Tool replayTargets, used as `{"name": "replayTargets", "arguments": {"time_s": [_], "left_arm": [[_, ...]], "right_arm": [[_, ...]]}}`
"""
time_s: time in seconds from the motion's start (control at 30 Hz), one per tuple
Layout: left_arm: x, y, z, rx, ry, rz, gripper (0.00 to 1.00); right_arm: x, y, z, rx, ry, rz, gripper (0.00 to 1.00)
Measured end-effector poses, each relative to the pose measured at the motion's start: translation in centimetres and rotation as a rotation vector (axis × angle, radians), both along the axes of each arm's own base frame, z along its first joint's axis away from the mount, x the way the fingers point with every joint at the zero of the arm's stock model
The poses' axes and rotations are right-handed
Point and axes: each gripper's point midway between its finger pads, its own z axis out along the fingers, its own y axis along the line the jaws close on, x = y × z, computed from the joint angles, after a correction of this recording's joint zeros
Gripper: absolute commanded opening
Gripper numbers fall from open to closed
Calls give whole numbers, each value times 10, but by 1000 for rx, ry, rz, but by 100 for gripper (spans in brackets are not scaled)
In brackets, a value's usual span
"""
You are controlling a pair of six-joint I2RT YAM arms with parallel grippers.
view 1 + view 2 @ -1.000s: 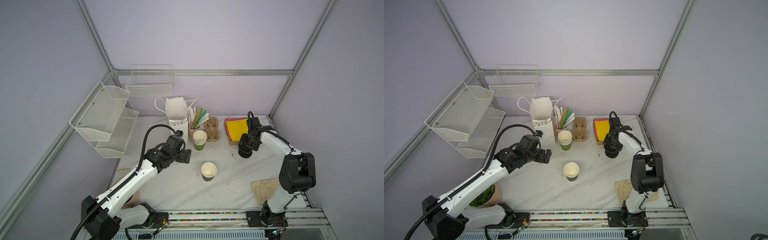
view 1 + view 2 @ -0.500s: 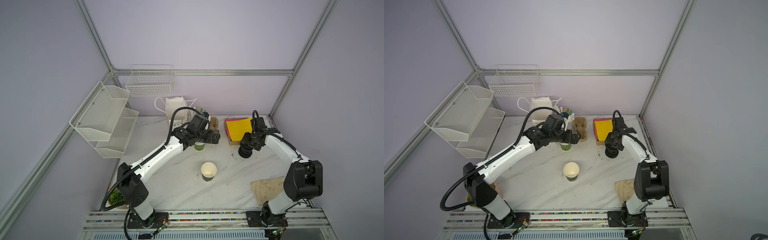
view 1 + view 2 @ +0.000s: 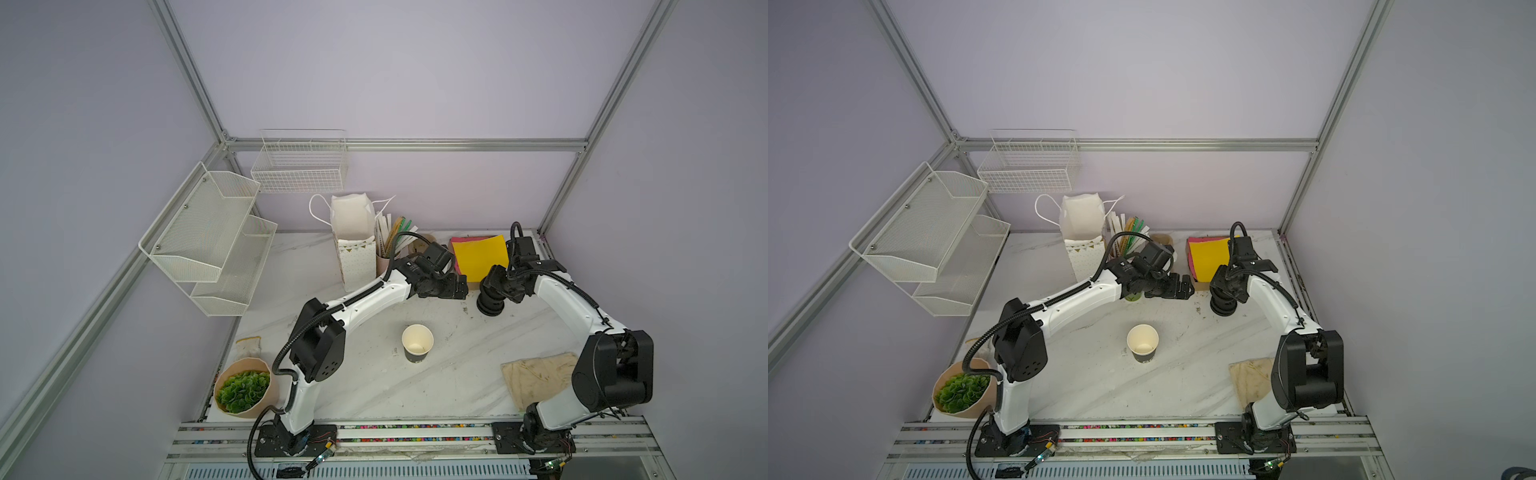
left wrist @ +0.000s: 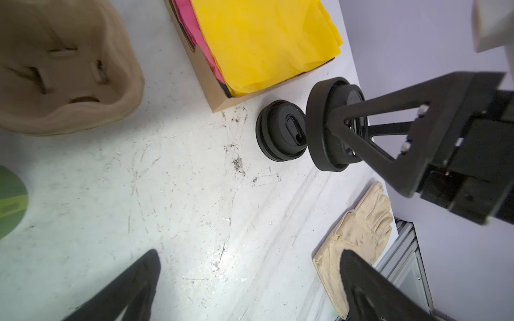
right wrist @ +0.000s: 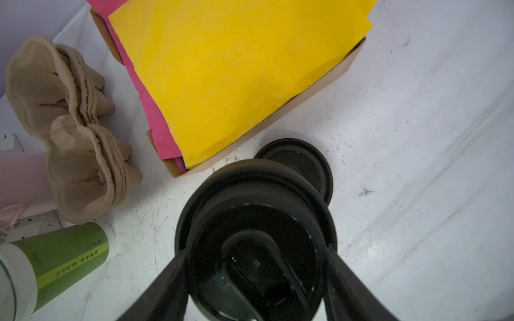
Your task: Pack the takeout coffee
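My right claw (image 5: 254, 266) pinches a black round lid (image 5: 250, 189) by its rim, one finger on each side. The lid hangs just above a small pile of black lids (image 4: 281, 130) that sits on the desk (image 4: 180, 194); lid and pile are apart. Beside that claw, on its far side, is a cardboard box (image 4: 215, 97) of yellow and pink paper, with the pile just next to its corner.

My left claw (image 4: 249, 253) is spread wide and holds nothing. It hovers over bare desk near my right claw, facing the held lid. The pulp cup carriers (image 4: 69, 69) lie to one side of it and a stack of green cups (image 5: 66, 258) stands close by. A pale glove (image 4: 361, 230) lies on the desk beyond it.

The paper cup (image 3: 417, 345) stands upright and uncovered on the desk, cream inside. In both top views it is well apart from both claws, to the left of them and back toward my bases.
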Motion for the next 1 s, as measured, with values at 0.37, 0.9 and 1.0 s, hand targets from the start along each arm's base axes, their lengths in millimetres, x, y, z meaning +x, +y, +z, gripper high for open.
{"name": "replayTargets", "arguments": {"time_s": [0.37,0.9,1.0], "left_arm": [[12,-34,-28,-20,49,8,100],[29,-56,-55,-50,84,46,100],[30,-57,-56,-54,84,51,100]], "right_arm": [[-4,-1,-4,17,11,-8,65],[-9,-4,-2,28,8,-15,65],[-10,-4,-4,27,13,-16,65]]}}
